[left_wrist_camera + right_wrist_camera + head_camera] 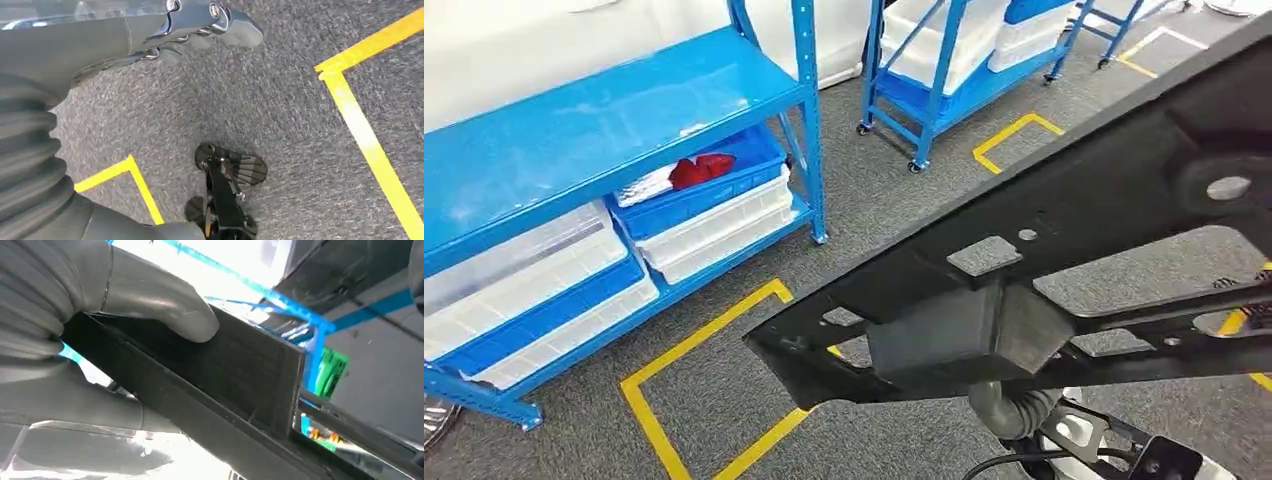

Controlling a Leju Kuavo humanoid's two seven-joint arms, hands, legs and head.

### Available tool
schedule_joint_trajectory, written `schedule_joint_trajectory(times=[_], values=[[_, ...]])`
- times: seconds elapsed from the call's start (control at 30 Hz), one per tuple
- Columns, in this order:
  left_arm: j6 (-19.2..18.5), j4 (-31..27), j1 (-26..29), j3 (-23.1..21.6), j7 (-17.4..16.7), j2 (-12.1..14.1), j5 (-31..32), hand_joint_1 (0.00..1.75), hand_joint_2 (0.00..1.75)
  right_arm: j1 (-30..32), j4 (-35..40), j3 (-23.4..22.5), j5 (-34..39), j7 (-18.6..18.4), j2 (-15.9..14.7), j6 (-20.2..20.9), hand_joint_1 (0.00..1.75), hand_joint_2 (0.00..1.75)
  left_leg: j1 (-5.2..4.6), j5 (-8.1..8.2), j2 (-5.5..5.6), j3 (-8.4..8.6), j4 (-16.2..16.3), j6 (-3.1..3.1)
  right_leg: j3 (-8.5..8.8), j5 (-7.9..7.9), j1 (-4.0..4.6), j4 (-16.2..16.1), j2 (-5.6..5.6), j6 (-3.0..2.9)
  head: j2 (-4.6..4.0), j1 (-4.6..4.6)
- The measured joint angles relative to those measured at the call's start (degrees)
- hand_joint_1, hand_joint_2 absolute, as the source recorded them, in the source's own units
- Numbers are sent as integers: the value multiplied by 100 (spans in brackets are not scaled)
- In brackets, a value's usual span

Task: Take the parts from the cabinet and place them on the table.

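A large black part (1044, 240), a long flat frame with cut-outs and a boxy block on its underside, stretches across the right and near side of the head view, raised well above the grey carpet (884, 210) and tilted so that its right end sits higher than its left. In the right wrist view the right hand (115, 315) grips this part (235, 375): the thick grey thumb presses flat on the dark block while the rest of the hand wraps under the bar beside it. The left hand (190, 30) hangs over the floor holding nothing; its fingers appear loosely extended and apart, though they are seen at a steep angle from behind the ribbed cover. To the far left stands the blue cabinet (624, 120), an open shelving rack with a bare blue top shelf. On its lower shelf sit white bins (714, 225) and a blue bin (709, 180) containing something red (701, 170) that is too small to identify. A second blue rack on wheels (954, 70), loaded with white bins, stands farther off, right of the cabinet. Yellow tape lines (689, 350) mark out rectangles on the carpet near the cabinet and beside the wheeled rack.
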State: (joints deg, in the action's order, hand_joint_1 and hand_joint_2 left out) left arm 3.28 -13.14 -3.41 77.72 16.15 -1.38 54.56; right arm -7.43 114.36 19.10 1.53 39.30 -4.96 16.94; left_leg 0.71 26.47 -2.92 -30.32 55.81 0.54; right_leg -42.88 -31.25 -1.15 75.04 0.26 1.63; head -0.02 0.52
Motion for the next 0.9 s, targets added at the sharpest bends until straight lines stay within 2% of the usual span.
schedule_joint_trajectory(times=[0.03,0.07,0.1,0.13,0.17,0.23,0.27,0.3,0.33,0.37,0.4,0.43,0.47,0.5,0.53,0.57,0.6,0.63,0.67,0.7,0.77,0.8,0.83,0.87,0.9], values=[[-22,0,-5,0,9,11,13,0,175,13,0,-17,0,0,2,-9,175,175,0,10,-55,3,9,-14,209,201,-16,-348,-23,8,0,2],[-35,0,-10,-2,17,22,45,0,175,14,0,-39,9,0,22,-9,175,175,2,26,-107,8,26,-36,503,426,-22,-882,-84,1,2,0],[-35,0,-17,-2,17,24,61,0,175,11,2,-59,22,0,46,-6,175,175,-1,50,-162,17,56,-71,879,632,-14,-1533,-289,-20,2,4],[-33,-2,-17,-2,17,63,79,0,175,8,0,-72,35,0,63,11,175,175,-39,74,-195,21,71,-108,946,507,45,-1667,-506,-102,2,-6],[-30,-2,-14,-2,22,68,96,0,175,2,0,-94,35,0,89,42,175,175,-47,92,-234,21,85,-146,926,555,44,-1691,-445,-137,0,-11],[-26,-2,-22,-11,15,85,129,0,175,-1,0,-144,0,0,133,28,175,175,-46,89,-335,46,69,-216,883,555,77,-1668,-322,-192,2,-15],[-22,-2,-34,-15,7,94,148,0,175,2,6,-173,-41,0,142,-13,175,175,-44,96,-404,71,60,-252,881,575,70,-1700,-252,-239,0,-11],[-17,-2,-43,-22,-20,109,164,0,175,27,26,-186,-81,0,149,-74,175,175,-5,157,-257,56,103,-301,908,607,19,-1739,-199,-284,2,-20],[-17,-2,-44,-24,-41,127,188,0,175,28,63,-201,-104,0,159,-117,175,175,1,339,-4,-18,305,-309,902,618,26,-1744,-141,-316,2,-26],[-13,-2,-33,-24,-68,157,188,0,175,29,72,-201,-111,0,186,-149,175,175,14,561,124,-171,663,-310,891,629,35,-1744,-99,-349,2,-33],[-4,-2,-8,-24,-98,184,183,0,175,47,79,-201,-116,0,205,-166,175,175,10,839,213,-429,1239,-315,882,634,51,-1743,-16,-368,2,-41],[5,-2,7,-24,-105,212,179,0,175,58,79,-201,-116,0,214,-168,175,175,7,994,246,-638,1685,-322,872,638,66,-1740,61,-380,2,-37],[13,-2,21,-22,-107,225,155,0,175,73,79,-203,-116,0,221,-170,175,175,7,1027,249,-769,1942,-320,870,640,80,-1738,139,-384,2,-42],[15,-2,21,-22,-107,238,124,0,175,73,76,-201,-116,0,223,-173,175,175,7,915,252,-768,1901,-305,876,641,87,-1736,219,-384,0,-37],[9,-2,11,-22,-103,240,112,0,175,68,74,-201,-116,0,223,-187,175,175,7,685,257,-635,1583,-286,884,642,92,-1733,294,-384,0,-42],[-24,-2,2,-22,-90,243,111,0,175,62,72,-201,-136,0,230,-205,175,175,7,390,295,-412,1073,-263,896,644,96,-1722,374,-379,2,-39],[-46,-2,1,-22,-77,245,118,0,175,51,72,-201,-166,0,240,-258,175,175,7,108,460,-168,511,-228,902,642,96,-1711,438,-374,0,-39],[-63,-2,-3,-24,-64,262,139,0,175,38,68,-197,-177,0,251,-314,175,175,13,85,746,-56,214,-189,885,648,85,-1707,479,-362,0,-31],[-85,0,-1,-24,-59,256,170,0,175,12,57,-188,-190,0,254,-380,175,175,17,101,754,-25,100,-182,840,660,100,-1678,571,-311,2,-33],[-92,0,-1,-24,-61,258,190,0,175,11,55,-183,-194,0,254,-411,175,175,-10,98,710,-44,132,-175,808,687,71,-1684,620,-266,2,-39],[-109,0,-26,-24,-59,258,197,0,175,21,48,-181,-173,0,254,-442,175,175,-36,80,603,-28,111,-116,792,726,40,-1728,743,-180,0,-39],[-109,0,-50,-24,-66,251,197,0,175,18,50,-179,-151,0,251,-452,175,175,37,11,529,10,6,-55,784,713,65,-1691,675,-163,2,-26],[-105,0,-70,-24,-61,238,199,0,175,10,52,-177,-138,0,249,-457,175,175,14,-4,446,30,-29,-22,726,602,93,-1560,322,-156,0,-26],[-105,0,-62,-24,-53,234,203,0,175,-2,50,-168,-138,0,249,-461,175,175,8,-5,386,28,-29,5,579,397,93,-1265,151,-139,2,-22],[-100,0,-49,-26,-55,219,212,0,175,3,55,-164,-135,0,249,-472,175,175,-5,-1,295,26,-29,9,327,121,77,-732,69,-114,0,-22]])
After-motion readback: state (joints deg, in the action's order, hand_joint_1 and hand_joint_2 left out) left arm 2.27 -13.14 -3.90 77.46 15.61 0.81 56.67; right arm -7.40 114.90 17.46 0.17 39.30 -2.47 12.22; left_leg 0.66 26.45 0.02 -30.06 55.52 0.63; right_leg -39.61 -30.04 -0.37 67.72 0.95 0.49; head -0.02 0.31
